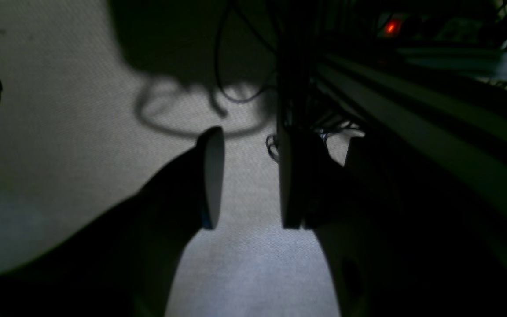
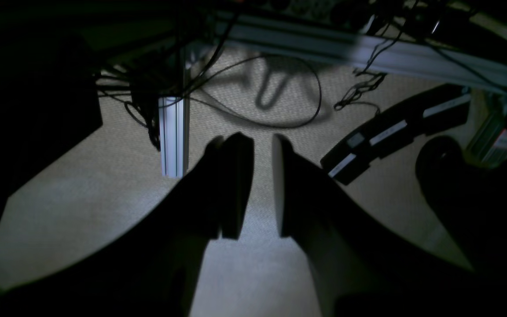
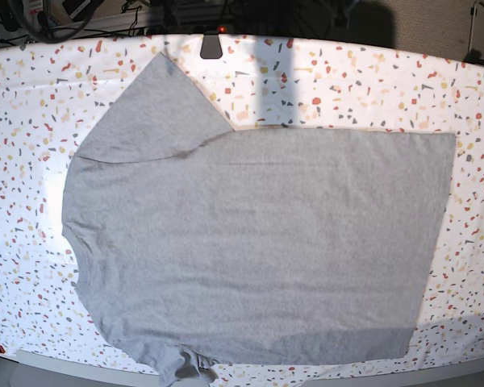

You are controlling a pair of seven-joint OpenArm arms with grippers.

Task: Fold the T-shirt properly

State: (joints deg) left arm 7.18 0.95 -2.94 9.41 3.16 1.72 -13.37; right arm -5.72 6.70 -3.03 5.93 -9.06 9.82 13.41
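Large plain heather-grey cotton T-shirt (image 3: 258,242) flat, unfolded, centre of speckled terrazzo-pattern table (image 3: 371,81); 6 o'clock sleeve bunched over edge, so I risk snag or skewed fold there. Both arms off table over floor. Left gripper (image 1: 249,176) fingers apart, empty. Right gripper (image 2: 262,185) narrow gap, seemingly empty; view dim.

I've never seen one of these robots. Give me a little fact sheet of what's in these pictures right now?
Table: white top with coloured speckles
T-shirt: plain grey, spread flat, neck end toward the base view's left
Upper sleeve: laid out on the table
Lower sleeve: bunched at the near edge
Lettering: none showing
Left claw: open, empty, above carpet
Right claw: slightly open, empty, above carpet
Folding: not begun
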